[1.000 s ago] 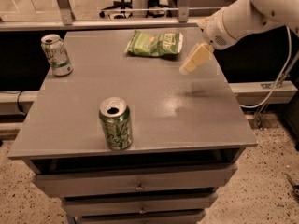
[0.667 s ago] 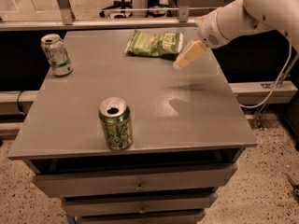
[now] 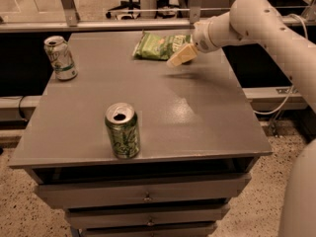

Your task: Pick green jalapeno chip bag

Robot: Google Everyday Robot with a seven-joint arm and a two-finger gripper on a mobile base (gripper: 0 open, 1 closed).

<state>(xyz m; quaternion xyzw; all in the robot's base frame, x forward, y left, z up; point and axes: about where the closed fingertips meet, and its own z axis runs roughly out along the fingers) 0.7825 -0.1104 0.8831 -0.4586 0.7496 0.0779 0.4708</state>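
Camera view, status of pick: not complete. The bag (image 3: 155, 46) lies flat on the tabletop (image 3: 207, 117), at the far edge and a little right of centre, and it has not been lifted. My hand (image 3: 180, 56) is at the bag's right end, angled down and to the left. It appears to hang slightly above the surface, judging by the shadow just beside it. I cannot tell whether it touches the bag. I also cannot tell whether my hand is released or clenched, but nothing shows it gripping the bag.

Remaining, in my judgement: settle onto the bag, close on it, and raise it off the tabletop. The approach looks almost finished, and the grasp and lift are outstanding.

Surroundings:
- Near can (image 3: 122, 131): upright, opened, close to the front edge and well apart from the bag.
- Far can (image 3: 60, 57): upright, at the back left and well apart from the bag.
- Drawers (image 3: 143, 194): below the tabletop, shut.
- My arm (image 3: 252, 21): reaches in from the right, over the far right corner.

Obstructions: none between hand and bag, and neither can lies in the path. One concern is that the bag sits against the far edge, so a push could slide it off.
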